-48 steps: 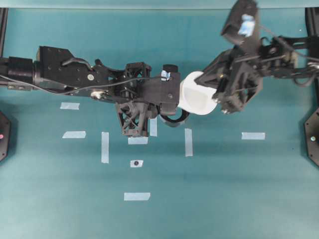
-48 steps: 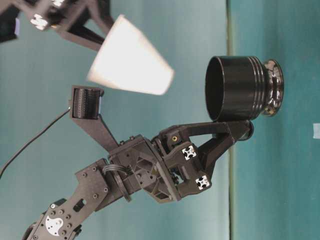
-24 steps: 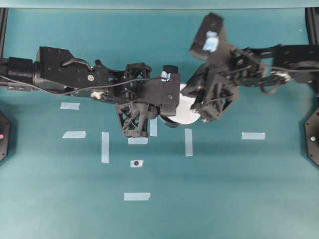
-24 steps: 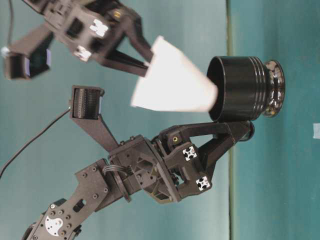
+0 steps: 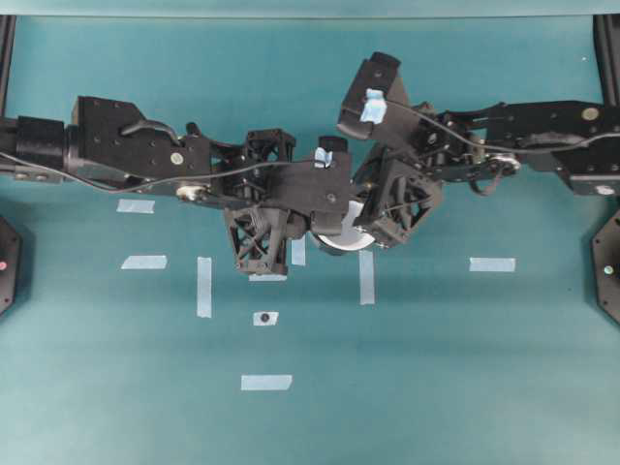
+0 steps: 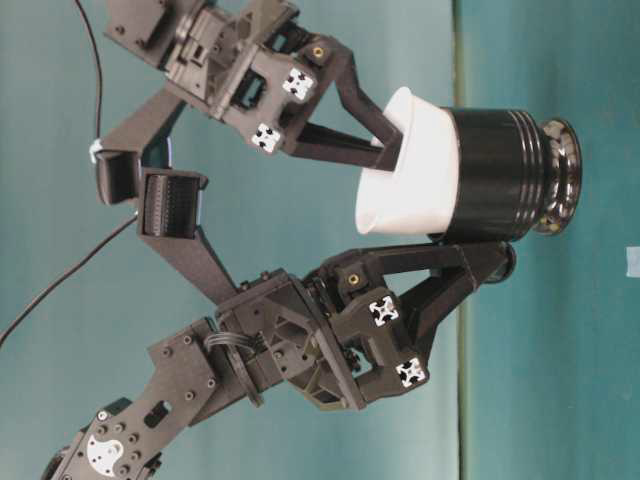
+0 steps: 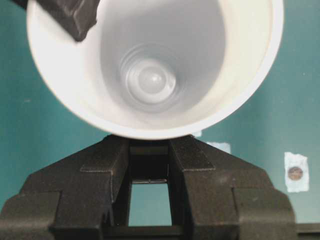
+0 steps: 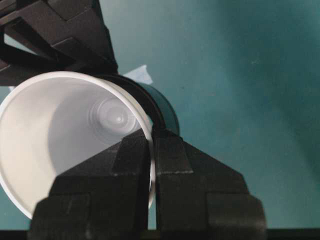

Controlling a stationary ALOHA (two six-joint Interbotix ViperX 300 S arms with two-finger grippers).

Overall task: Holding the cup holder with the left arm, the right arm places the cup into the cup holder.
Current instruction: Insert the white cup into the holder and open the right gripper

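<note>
Flanking cup (image 5: pixel 347 232): tape strips (image 5: pixel 366 276)

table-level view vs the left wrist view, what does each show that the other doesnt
Only the table-level view shows the black cup holder from the side, the cup's lower part sunk inside it, and both arms. Only the left wrist view looks straight down into the cup's bare white interior and catches a taped dark dot on the table. Both show the cup's rim pinched by the right gripper and the left gripper beside the cup.
</note>
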